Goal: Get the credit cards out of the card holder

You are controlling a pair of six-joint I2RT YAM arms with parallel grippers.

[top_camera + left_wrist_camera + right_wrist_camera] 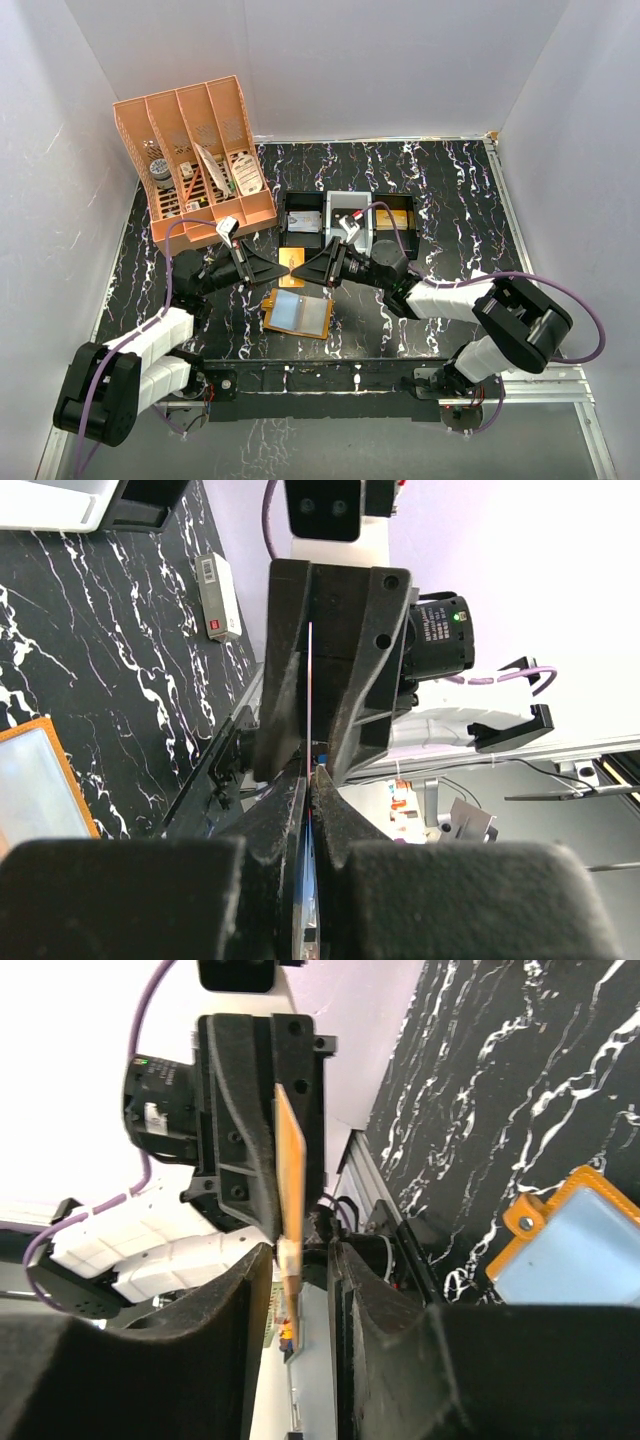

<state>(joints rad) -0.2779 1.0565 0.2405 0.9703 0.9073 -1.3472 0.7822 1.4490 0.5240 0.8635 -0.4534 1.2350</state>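
The orange card holder (298, 312) lies open on the table with its pale blue panels up. It also shows in the left wrist view (40, 790) and the right wrist view (570, 1250). Above it the two grippers meet tip to tip. My left gripper (264, 268) is shut on a thin credit card (291, 262), seen edge-on in the left wrist view (311, 680). The card's face looks orange in the right wrist view (290, 1185). My right gripper (318, 268) is open. Its jaws stand apart around the card's other end, which lies near one finger (235, 1300).
A large orange slotted organizer (195, 160) stands at the back left. Black and grey trays (347, 238) sit behind the grippers, one holding a gold block (393, 217). A small white box (218, 595) lies on the table. White walls close in the sides.
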